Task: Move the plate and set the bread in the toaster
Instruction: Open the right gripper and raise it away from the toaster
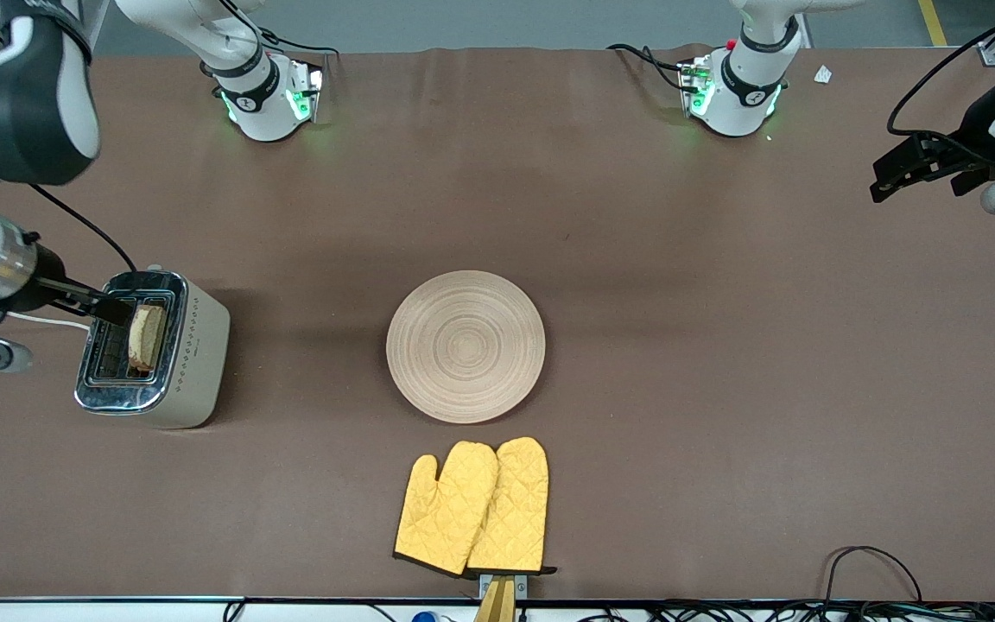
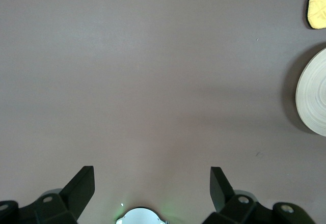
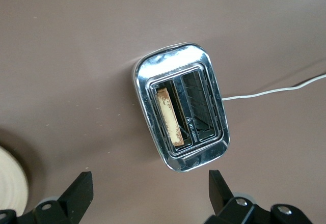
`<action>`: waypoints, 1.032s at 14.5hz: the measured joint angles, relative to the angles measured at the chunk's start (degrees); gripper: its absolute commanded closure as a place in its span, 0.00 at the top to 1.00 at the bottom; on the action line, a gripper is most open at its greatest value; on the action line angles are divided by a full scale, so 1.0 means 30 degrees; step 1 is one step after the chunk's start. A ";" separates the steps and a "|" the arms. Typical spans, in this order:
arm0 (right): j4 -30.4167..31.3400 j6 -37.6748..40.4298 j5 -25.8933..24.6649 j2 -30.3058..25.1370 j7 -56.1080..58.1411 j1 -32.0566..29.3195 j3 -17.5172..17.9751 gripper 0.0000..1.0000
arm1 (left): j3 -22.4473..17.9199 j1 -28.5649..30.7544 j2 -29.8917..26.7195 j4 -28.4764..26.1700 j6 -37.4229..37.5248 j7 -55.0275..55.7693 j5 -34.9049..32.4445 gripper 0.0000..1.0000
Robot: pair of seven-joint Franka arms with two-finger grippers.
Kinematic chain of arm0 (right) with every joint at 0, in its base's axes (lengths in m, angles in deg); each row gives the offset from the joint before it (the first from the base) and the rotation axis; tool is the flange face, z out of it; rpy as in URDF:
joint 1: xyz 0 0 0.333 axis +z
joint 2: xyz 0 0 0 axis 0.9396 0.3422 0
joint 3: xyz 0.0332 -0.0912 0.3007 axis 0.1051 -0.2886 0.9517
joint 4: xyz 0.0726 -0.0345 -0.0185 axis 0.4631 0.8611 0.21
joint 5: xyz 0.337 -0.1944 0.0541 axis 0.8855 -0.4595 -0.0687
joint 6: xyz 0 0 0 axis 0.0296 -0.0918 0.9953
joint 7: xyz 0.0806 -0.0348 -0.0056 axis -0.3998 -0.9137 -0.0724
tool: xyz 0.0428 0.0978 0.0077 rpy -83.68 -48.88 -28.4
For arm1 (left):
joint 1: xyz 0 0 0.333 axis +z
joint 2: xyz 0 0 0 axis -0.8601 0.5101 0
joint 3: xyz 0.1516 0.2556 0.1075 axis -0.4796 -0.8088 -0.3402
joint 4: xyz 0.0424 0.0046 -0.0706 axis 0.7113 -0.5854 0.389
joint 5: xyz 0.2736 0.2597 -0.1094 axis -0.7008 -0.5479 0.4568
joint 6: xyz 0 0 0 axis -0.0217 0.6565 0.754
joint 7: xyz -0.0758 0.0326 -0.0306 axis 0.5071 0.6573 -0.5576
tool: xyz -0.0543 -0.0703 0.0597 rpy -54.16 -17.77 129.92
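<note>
Bread [image 3: 169,115] seated on edge in one toaster [image 3: 181,111] slot, beneath right gripper [image 3: 147,193] — jaws wide, empty. Plate [image 1: 465,346] mid-worktop, apart. Left gripper [image 2: 151,189] waiting over bare worktop [image 2: 153,81] — jaws wide.

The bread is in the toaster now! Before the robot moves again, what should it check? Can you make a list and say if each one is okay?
1. bread sits in a slot of the toaster: ok, though it still sticks up a bit.
2. right gripper has let go of the bread: ok, fingers open, above the toaster.
3. Second slot is free: ok, nothing in it.
4. plate is bare, in the table's middle: ok.
5. left gripper is out of the way: ok, open, waiting over bare table at its own end.
6. Toaster lever pushed down: cannot tell.
</note>
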 measured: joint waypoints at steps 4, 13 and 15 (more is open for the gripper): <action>-0.0014 0.0004 0.0803 -0.0666 0.3955 -0.1512 -0.0078 1.00 | -0.0026 0.0022 0.0000 0.0000 -0.0001 0.0000 0.0000 1.00; 0.3241 0.0712 0.2307 -0.4556 0.6432 -0.3114 -0.0094 1.00 | -0.0027 0.0019 0.0000 -0.0001 -0.0002 0.0000 0.0000 1.00; 0.4522 0.0395 0.2563 -0.5582 0.6431 -0.3109 0.0007 1.00 | -0.0027 0.0018 0.0000 -0.0001 -0.0002 0.0000 0.0000 1.00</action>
